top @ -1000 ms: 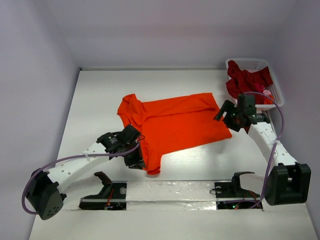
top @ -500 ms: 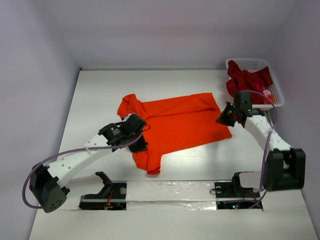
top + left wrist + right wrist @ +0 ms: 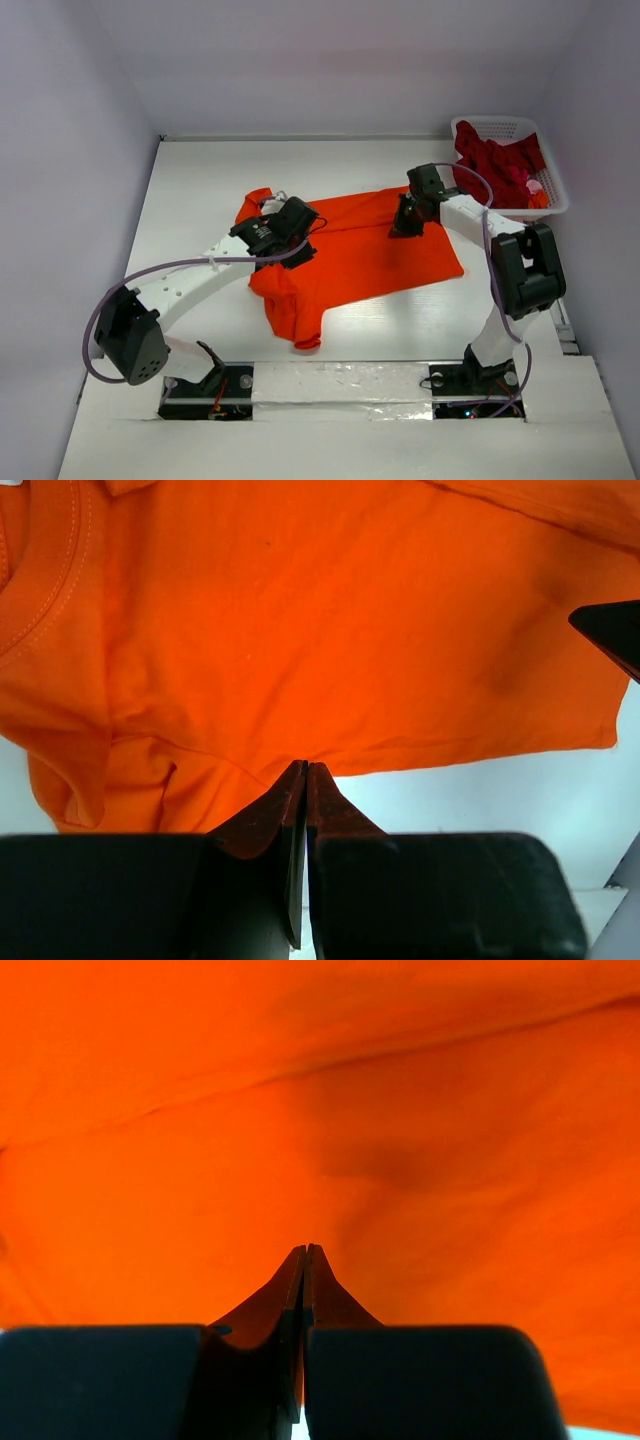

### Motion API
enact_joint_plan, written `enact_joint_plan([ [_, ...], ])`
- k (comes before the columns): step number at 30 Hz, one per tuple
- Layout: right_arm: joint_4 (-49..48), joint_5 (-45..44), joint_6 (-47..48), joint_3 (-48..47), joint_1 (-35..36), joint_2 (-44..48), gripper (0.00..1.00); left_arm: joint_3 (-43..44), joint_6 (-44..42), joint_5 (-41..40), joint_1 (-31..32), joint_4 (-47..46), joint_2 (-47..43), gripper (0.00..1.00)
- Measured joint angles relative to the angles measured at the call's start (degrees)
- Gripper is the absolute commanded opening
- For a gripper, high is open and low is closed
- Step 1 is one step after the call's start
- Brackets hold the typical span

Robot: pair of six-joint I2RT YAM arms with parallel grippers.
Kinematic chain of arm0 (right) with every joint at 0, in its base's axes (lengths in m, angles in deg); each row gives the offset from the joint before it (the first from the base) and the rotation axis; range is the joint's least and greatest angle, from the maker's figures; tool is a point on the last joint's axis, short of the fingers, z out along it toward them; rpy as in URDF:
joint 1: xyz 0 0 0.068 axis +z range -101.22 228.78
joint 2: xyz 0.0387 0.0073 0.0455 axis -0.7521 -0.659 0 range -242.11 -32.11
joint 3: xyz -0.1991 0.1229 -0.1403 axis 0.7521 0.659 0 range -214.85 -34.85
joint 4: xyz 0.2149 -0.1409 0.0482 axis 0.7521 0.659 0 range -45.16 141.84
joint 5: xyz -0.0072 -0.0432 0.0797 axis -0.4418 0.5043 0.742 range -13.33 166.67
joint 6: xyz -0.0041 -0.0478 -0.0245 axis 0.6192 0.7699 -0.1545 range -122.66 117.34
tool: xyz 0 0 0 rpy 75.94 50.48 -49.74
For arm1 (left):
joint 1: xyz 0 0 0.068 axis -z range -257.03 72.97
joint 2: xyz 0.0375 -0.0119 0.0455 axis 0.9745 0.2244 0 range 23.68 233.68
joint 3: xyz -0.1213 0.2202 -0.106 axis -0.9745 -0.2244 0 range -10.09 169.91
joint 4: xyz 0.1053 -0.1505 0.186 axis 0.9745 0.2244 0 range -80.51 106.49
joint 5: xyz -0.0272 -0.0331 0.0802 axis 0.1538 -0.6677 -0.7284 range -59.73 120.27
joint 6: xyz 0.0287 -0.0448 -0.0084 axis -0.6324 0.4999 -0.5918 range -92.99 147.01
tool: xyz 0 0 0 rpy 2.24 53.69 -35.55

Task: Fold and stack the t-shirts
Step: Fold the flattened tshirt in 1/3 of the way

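Left gripper (image 3: 304,770) pinched shut on the left side of the bright orange short-sleeved cloth t-shirt (image 3: 370,255), right gripper (image 3: 304,1250) shut over the right half of its body — shirt spread between them, long axis left-to-right, collar (image 3: 45,570) at the left gripper's end.

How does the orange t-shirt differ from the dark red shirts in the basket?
The bright orange cloth t-shirt lies spread, mostly flat, on the white table; the dark red cloth shirts sit crumpled in the white plastic lattice basket. Both are soft cloth, not yet stacked.
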Motion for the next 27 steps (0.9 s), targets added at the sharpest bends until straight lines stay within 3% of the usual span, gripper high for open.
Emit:
enact_joint_plan([
  [19, -1.09, -4.72, -0.44, 3.63, -0.63, -3.85, 0.00, 0.83, -0.20, 0.85, -3.76, -0.63, -3.58, 0.00],
  [27, -4.79, -5.16, -3.34, 7.56, -0.70, -1.49, 0.00, 1.03, -0.70, 0.85, -4.68, 0.85, -5.35, 0.00],
])
